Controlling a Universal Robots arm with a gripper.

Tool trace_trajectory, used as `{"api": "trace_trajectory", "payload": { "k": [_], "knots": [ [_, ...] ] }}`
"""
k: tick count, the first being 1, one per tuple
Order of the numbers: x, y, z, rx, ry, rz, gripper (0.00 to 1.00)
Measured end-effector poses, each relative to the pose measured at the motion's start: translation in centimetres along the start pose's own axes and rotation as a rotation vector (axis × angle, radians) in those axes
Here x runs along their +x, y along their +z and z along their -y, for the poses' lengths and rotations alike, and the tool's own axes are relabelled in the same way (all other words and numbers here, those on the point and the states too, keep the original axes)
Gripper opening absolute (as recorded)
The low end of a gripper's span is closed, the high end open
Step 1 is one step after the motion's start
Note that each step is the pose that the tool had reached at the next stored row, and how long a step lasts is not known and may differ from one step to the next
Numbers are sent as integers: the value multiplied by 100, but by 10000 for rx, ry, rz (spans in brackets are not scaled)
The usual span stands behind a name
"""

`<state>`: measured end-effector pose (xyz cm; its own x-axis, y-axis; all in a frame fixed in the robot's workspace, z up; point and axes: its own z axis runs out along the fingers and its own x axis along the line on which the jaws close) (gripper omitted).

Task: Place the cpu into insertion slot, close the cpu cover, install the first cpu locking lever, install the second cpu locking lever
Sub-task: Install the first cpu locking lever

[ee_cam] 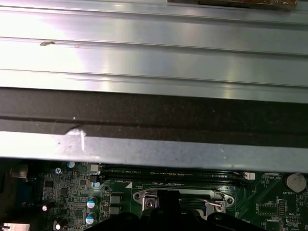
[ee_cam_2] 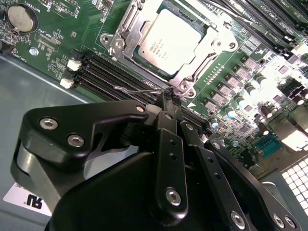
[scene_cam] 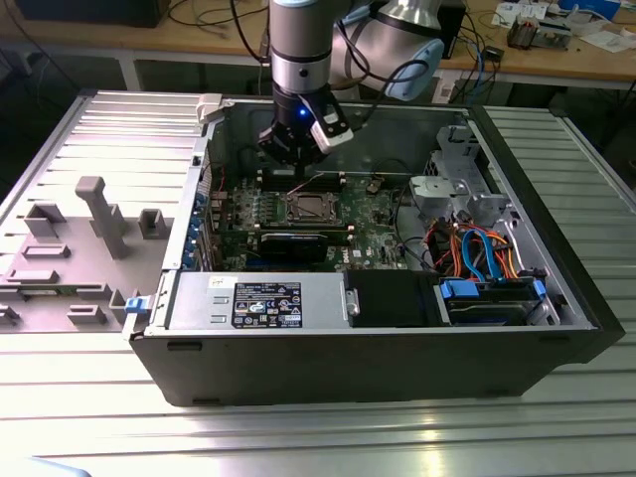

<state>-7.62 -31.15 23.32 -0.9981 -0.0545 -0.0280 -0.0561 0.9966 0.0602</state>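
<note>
Chip (ee_cam_2: pixel 169 42), just one, lies flat in the single square socket (scene_cam: pixel 310 207) on the green board (ee_cam_2: pixel 57 43). The one metal cover frame (ee_cam_2: pixel 120 45) is down around it, and its window shows the chip's grey top. On my screen the jaws are clenched together on the end of one thin wire lever (ee_cam_2: pixel 137 89), just beside the socket's corner and over the long black memory slots (ee_cam_2: pixel 103 72). One coin battery (ee_cam_2: pixel 21 18) sits near the board's edge. In the exterior view the single arm (scene_cam: pixel 300 60) reaches down into the one open computer case (scene_cam: pixel 397 353), which stands on the ribbed metal counter (scene_cam: pixel 298 437). Grey plastic fixtures (scene_cam: pixel 99 214) lie at the exterior view's left.
</note>
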Motion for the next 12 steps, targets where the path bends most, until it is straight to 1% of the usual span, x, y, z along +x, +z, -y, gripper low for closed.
{"api": "trace_trajectory", "payload": {
  "k": [3,12],
  "knots": [
    [-24,6,-21,11,1,-2,11],
    [-60,27,-37,12,12,1,11]
  ]
}}
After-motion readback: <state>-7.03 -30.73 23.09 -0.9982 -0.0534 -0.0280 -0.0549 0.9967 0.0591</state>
